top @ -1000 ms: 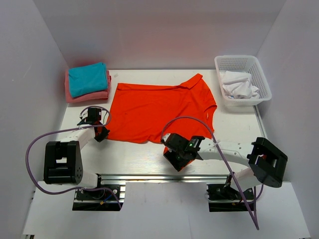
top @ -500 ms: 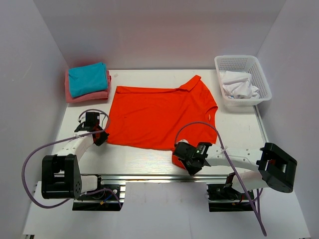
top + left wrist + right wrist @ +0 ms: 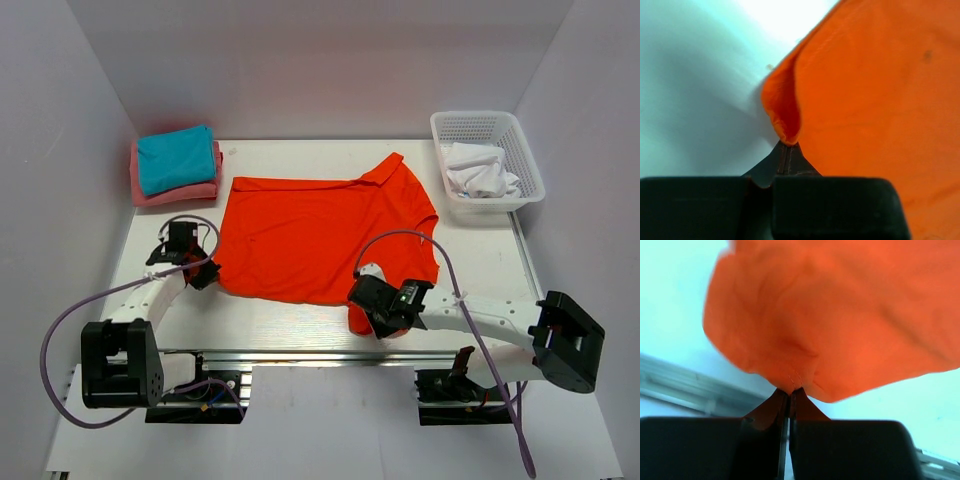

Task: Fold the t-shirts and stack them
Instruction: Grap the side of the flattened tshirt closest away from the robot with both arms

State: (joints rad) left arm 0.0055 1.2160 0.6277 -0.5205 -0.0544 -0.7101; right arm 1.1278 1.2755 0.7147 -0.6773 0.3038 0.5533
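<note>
The bright orange-red collared t-shirt (image 3: 320, 225) lies spread across the middle of the table, collar toward the back right. My left gripper (image 3: 205, 272) is shut on the shirt's near left corner (image 3: 782, 107), which bunches up at the fingertips. My right gripper (image 3: 372, 318) is shut on the shirt's near right hem (image 3: 805, 340), which is lifted and crumpled at the table's front edge. A folded teal t-shirt (image 3: 176, 157) rests on a folded pink one (image 3: 180, 190) at the back left. White t-shirts (image 3: 481, 170) lie crumpled in the basket.
The white mesh basket (image 3: 488, 123) stands at the back right. White walls close in the table on three sides. A metal rail (image 3: 310, 352) runs along the front edge. Purple cables loop from both arms.
The right gripper closed on the shirt's near right hem and drew it slightly to the right. The left gripper kept its hold on the left corner and shifted slightly.
</note>
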